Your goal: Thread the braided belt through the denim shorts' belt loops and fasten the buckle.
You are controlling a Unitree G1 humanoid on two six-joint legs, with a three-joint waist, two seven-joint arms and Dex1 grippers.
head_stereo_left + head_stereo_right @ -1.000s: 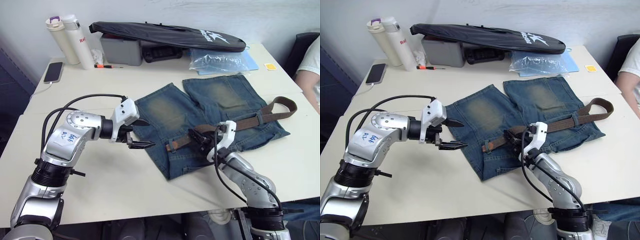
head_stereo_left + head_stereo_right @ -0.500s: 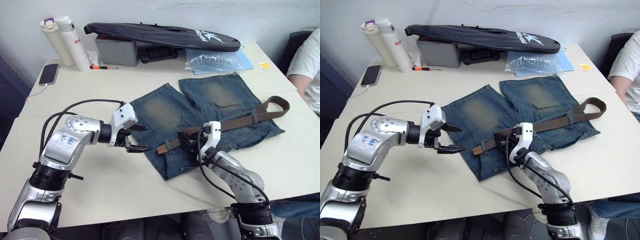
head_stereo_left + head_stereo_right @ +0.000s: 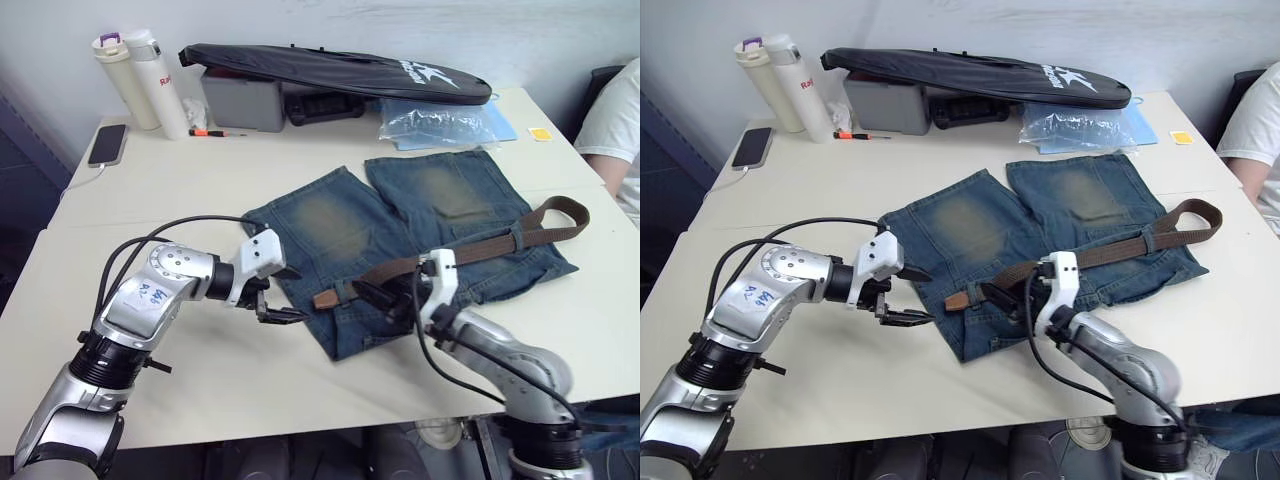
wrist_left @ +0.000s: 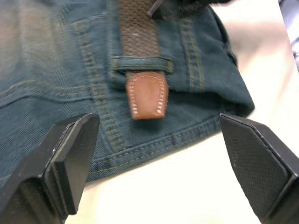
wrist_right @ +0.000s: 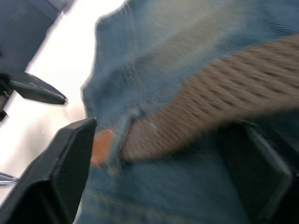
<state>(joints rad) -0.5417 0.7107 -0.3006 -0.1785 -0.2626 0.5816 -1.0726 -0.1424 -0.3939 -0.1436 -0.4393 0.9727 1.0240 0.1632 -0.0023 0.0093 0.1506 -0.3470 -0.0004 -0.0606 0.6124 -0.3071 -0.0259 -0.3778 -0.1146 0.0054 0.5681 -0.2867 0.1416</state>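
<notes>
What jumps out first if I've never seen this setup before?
Faded blue denim shorts lie flat mid-table with a dark-brown braided belt running along the waistband, its tan leather tip poking out of a denim belt loop. The left gripper hovers open at the shorts' left edge, facing that tip, while the right gripper sits over the belt. At the table's far edge lies a long black zipped bag.

Dark-brown woven braided belt on faded blue denim shorts
</notes>
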